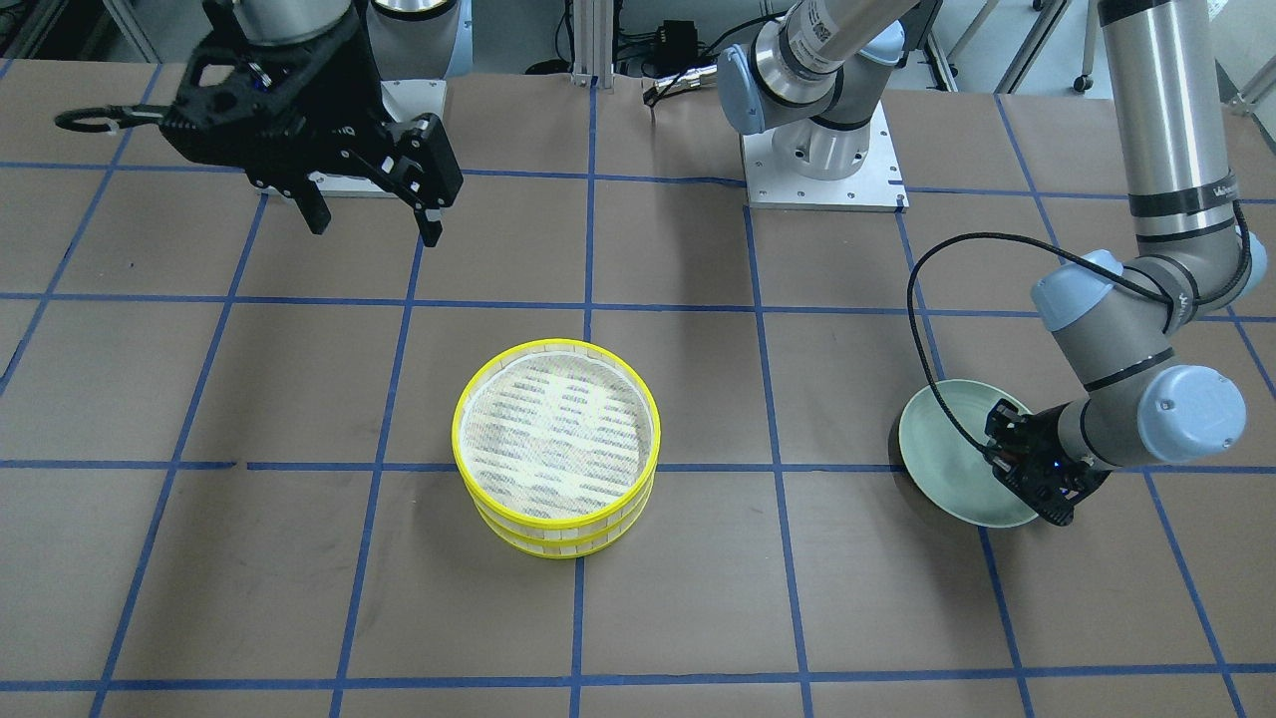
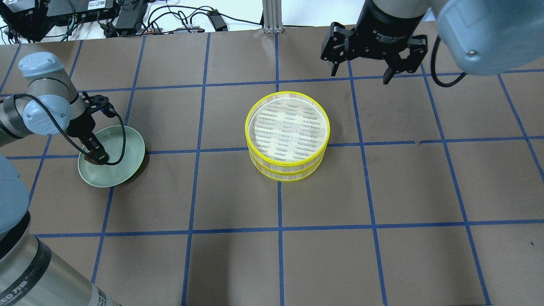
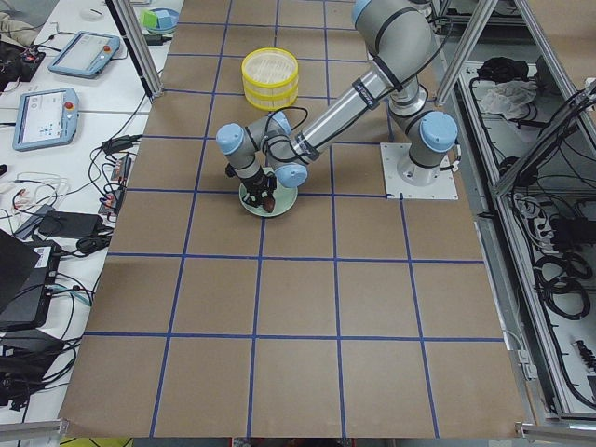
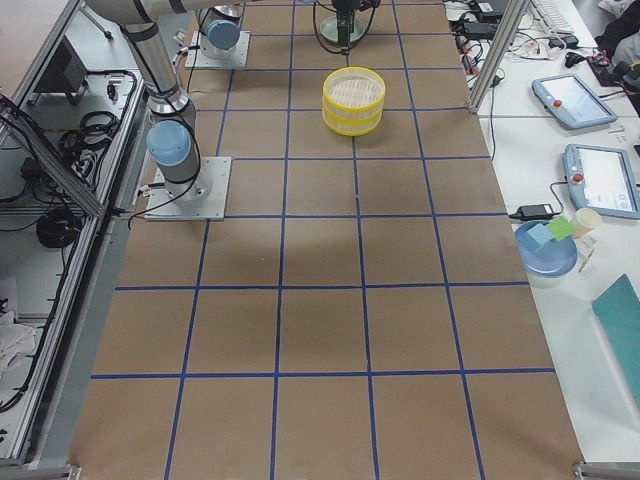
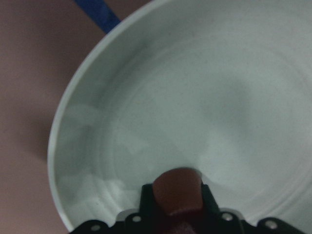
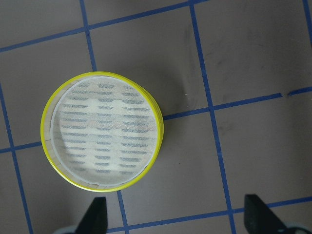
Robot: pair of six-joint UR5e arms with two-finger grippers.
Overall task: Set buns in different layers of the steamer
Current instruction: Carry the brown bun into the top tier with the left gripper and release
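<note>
Clenched jaws on the left gripper, pinching the dark reddish-brown bun by its sides, low over the pale green plate. Looks like a pick in hand: bun down near the plate's rim, gripped end-on, ready for a straight lift. Cannot tell whether bun and plate touch. No sign of the pale bun on the plate or anywhere else in view.

Farther along, mid-table and well apart from the plate: steamer, both trays stacked, yellow rims aligned, top mesh bare. Probably leaves that upper layer free for this bun. Hides the lower tray's floor, so no telling about a pale bun inside.

Farthest: right gripper, jaws spread wide and holding nothing, hanging high beyond the steamer, off to the side away from the plate. Is moving, seemingly to keep the path from plate to steamer free, wrist camera looking straight down on the trays.
</note>
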